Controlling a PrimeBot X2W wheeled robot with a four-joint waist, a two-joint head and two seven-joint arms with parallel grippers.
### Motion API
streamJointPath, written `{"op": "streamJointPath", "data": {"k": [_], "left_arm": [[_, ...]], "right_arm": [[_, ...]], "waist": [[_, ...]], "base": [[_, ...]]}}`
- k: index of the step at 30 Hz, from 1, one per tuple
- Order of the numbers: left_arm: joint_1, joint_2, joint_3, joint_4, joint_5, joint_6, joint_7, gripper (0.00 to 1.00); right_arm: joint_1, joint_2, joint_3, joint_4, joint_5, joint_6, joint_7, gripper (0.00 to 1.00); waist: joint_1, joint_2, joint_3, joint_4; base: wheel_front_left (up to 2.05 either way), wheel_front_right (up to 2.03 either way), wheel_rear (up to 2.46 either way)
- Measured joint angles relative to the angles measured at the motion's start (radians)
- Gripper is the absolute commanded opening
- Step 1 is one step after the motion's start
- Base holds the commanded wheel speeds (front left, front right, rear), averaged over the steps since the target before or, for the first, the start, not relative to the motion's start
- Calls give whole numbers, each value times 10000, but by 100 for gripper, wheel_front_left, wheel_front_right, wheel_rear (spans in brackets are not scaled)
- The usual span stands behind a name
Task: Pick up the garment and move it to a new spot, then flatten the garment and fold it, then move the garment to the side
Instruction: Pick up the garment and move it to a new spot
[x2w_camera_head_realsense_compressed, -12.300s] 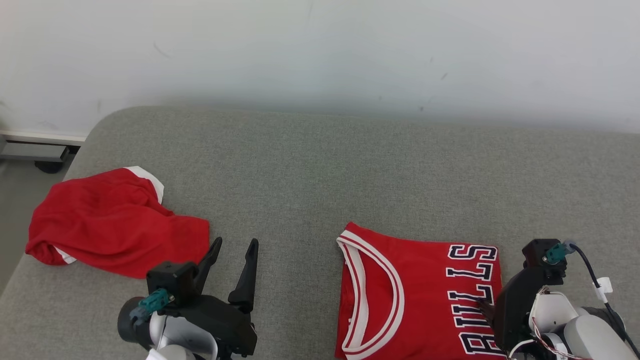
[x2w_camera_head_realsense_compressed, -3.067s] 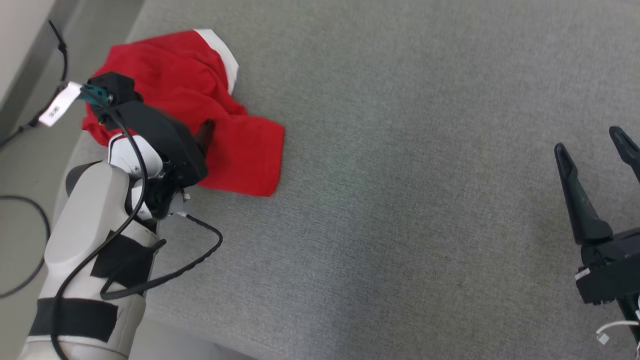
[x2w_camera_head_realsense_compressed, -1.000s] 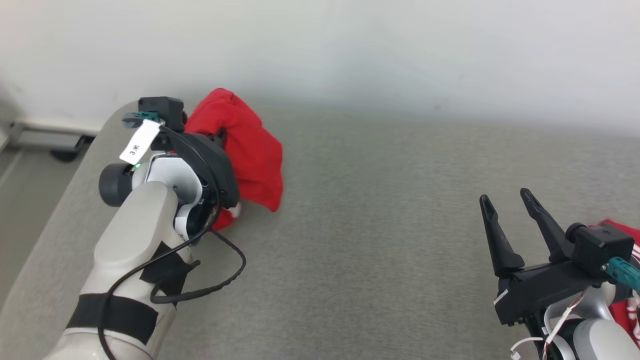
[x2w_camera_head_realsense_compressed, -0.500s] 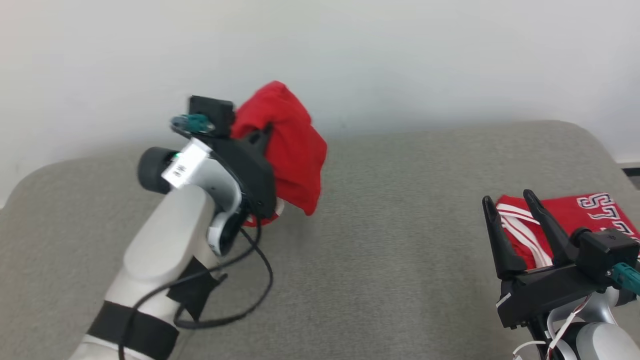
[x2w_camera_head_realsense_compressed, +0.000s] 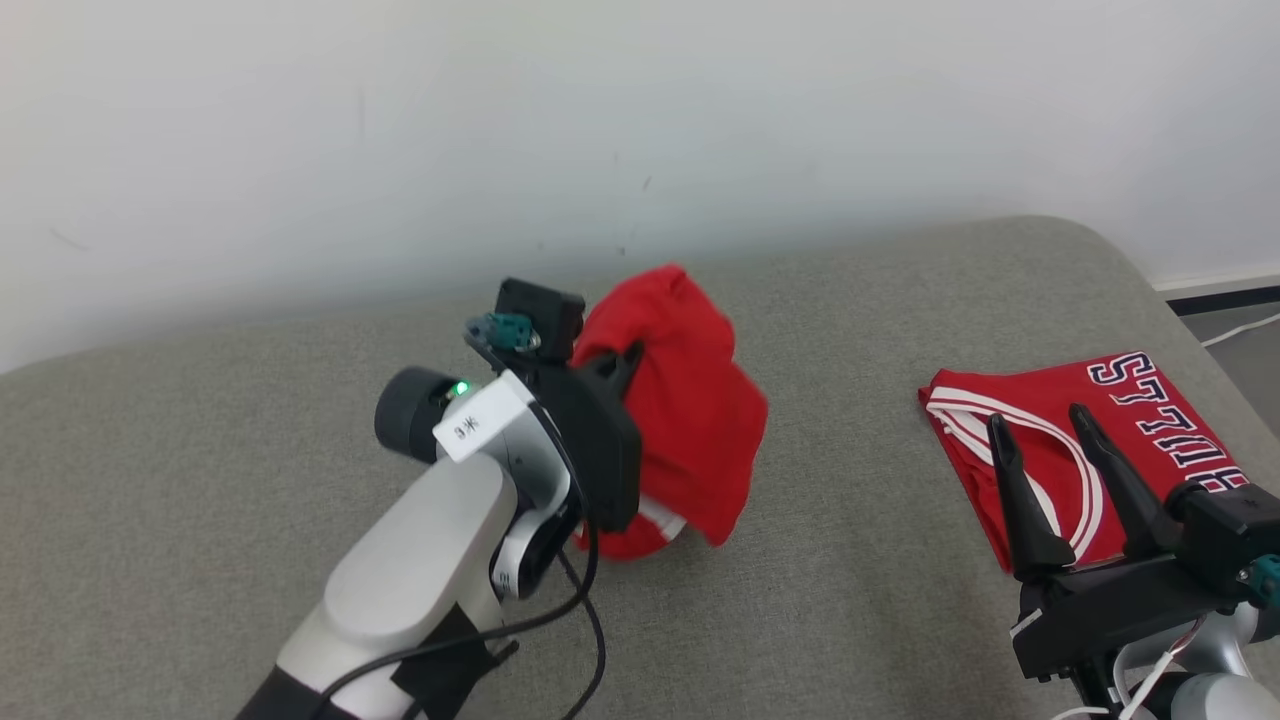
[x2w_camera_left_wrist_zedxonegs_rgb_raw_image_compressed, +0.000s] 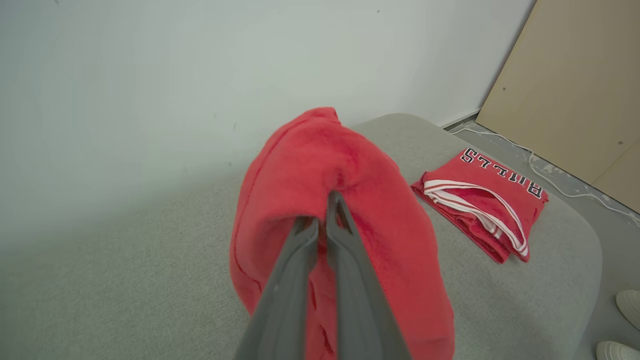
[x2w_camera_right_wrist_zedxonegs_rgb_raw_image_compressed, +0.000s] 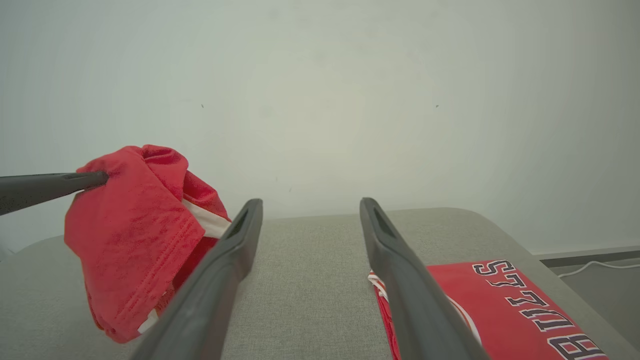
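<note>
The left end effector (x2w_camera_left_wrist_zedxonegs_rgb_raw_image_compressed: 324, 212) is clamped on the bunched red garment (x2w_camera_head_realsense_compressed: 700, 430), while the right end effector (x2w_camera_head_realsense_compressed: 1035, 418) stands wide open and empty near the folded jersey (x2w_camera_head_realsense_compressed: 1160, 430).

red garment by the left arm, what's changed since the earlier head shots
The left gripper, open and apart from the red garment at first, reached it, shut on it and lifted it. The garment now hangs bunched from the gripper, carried from the left end of the cushion toward the middle. The right gripper came up off the folded jersey and is open. The jersey stays folded at the right end.
</note>
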Motion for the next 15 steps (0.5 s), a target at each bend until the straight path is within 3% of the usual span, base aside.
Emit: {"op": "streamJointPath", "data": {"k": [5,6,7,15], "left_arm": [[364,23,-234,90,-69,163,194,0],[401,25,-267,182,-71,178,199,37],[412,27,-313,236,-81,240,238,100],[575,40,-688,309,-520,337,359,100]], "right_arm": [[7,21,2,-58,10,-27,-44,100],[-18,36,17,-35,10,-27,-44,100],[-31,46,36,-25,12,-27,-44,100],[-259,75,71,63,17,-27,-84,100]], "waist": [[0,1,136,44],[1,1,171,56],[1,2,200,65],[1,1,372,107]], "base": [[0,0,0],[0,0,0],[0,0,0],[0,0,0]]}}
